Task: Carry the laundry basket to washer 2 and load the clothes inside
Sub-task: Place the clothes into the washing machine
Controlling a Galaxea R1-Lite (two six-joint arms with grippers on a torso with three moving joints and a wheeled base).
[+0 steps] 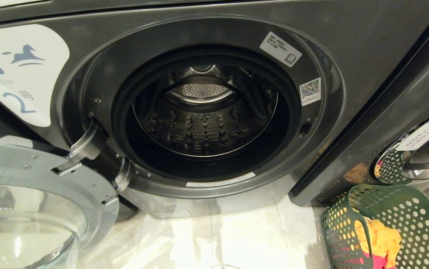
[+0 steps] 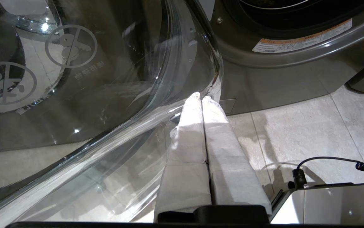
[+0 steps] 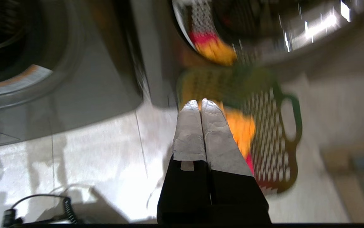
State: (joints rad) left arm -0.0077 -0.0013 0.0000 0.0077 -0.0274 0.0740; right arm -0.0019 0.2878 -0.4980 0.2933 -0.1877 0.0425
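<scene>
Two machines are standing ahead, and washer 2 (image 1: pixel 207 112) is gaping with its glass door (image 1: pixel 24 209) swung down toward the left gripper (image 2: pixel 200 97), whose padded fingers are pressed together just beside the door's rim, holding nothing. Beyond the right gripper (image 3: pixel 200 103), also pinched shut and empty, the laundry basket (image 3: pixel 264 126) is sitting on the tiles against the neighbouring washer (image 1: pixel 420 157). Judging by this, the right arm is nearer: the clothes (image 3: pixel 239 126) are lying straight past its fingertips, with one handle loop (image 3: pixel 291 118) facing off to the side away from washer 2.
</scene>
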